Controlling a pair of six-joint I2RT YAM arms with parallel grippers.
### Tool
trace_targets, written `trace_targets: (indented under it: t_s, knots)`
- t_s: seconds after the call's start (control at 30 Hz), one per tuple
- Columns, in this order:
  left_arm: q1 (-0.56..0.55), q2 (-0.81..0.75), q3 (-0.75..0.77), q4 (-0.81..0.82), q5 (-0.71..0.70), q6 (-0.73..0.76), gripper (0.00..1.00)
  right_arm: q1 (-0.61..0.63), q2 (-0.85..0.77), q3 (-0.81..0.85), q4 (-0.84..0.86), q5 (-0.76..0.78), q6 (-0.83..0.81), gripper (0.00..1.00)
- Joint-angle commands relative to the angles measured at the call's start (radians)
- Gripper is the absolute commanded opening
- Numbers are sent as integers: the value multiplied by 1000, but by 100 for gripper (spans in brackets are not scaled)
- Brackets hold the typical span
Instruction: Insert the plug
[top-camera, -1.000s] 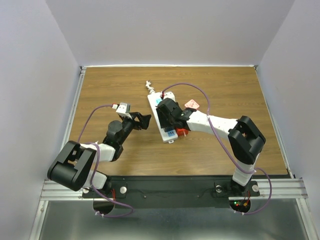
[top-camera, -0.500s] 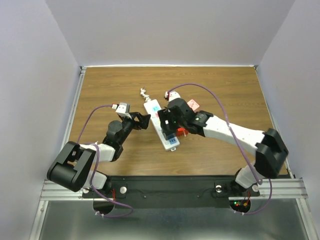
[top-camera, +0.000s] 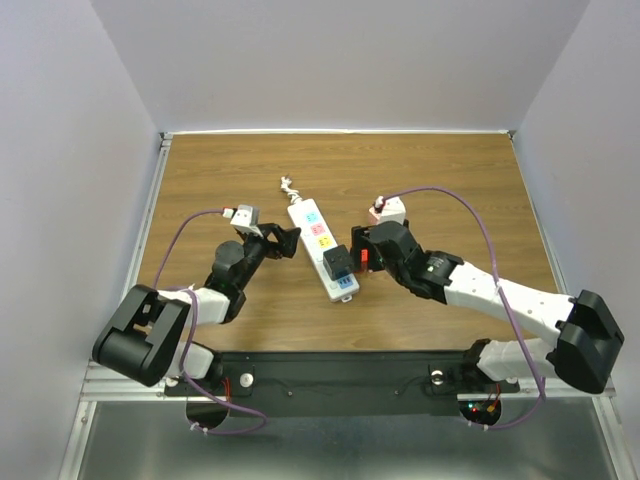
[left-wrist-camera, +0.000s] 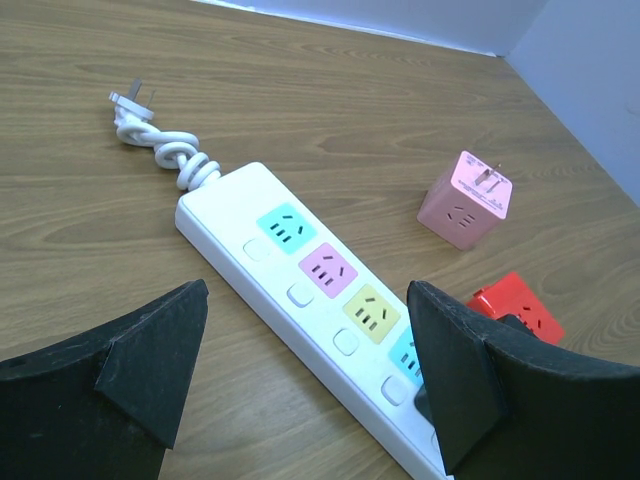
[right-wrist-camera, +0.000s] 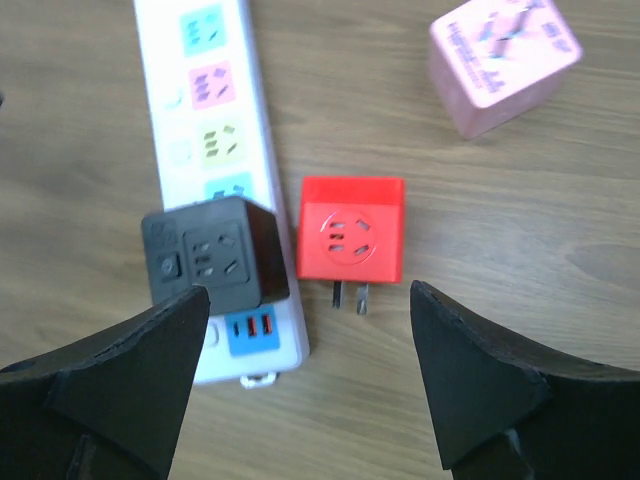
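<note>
A white power strip (top-camera: 312, 228) lies slantwise mid-table. A black cube plug (top-camera: 338, 263) sits on the socket nearest its near end; in the right wrist view the black cube plug (right-wrist-camera: 205, 260) stands on the strip (right-wrist-camera: 160, 60) above blue USB ports. My right gripper (top-camera: 356, 264) is open just right of it, and in its own view the right gripper (right-wrist-camera: 308, 300) has nothing between the fingers. My left gripper (top-camera: 285, 240) is open at the strip's left side, and in its own view the left gripper (left-wrist-camera: 305, 300) straddles the strip (left-wrist-camera: 240, 215) without touching it.
A red cube adapter (right-wrist-camera: 352, 228) lies on its side right of the strip, prongs toward me, also red cube (left-wrist-camera: 515, 305). A pink cube adapter (right-wrist-camera: 505, 60) sits farther back right, also pink cube (left-wrist-camera: 465, 200). The strip's bundled cord (left-wrist-camera: 160, 145) lies at its far end.
My right gripper opened off the black plug and drew back to the right. The strip swung slightly left. The left arm stayed still.
</note>
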Motion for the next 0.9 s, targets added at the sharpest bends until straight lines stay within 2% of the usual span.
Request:
trace_targets:
  t_s: [0.0,0.1,0.23,0.3,0.47,0.57,0.6,0.67,0.87]
  knots:
    - [7,-46,6,26,3,20,92,5,-33,-63,152,228,141,86]
    - [7,-57,-9,52,15,26,92,5,25,-100,209,390,193,88]
    - [4,-37,9,63,34,43,91,0,73,-68,221,501,220,100]
    - [-8,-28,20,60,23,64,91,-38,82,-48,270,528,214,100]
    - [-48,-54,23,40,-26,95,90,-242,145,-19,376,322,152,100]
    - [-65,-89,40,-27,-70,104,90,-325,191,-26,447,227,140,100]
    - [-77,-110,47,-64,-93,104,90,-345,202,-31,494,142,134,100]
    - [-85,-135,55,-99,-95,103,90,-388,237,-54,589,79,131,100]
    - [-100,-247,54,-202,-155,94,90,-458,303,-104,735,-87,98,100]
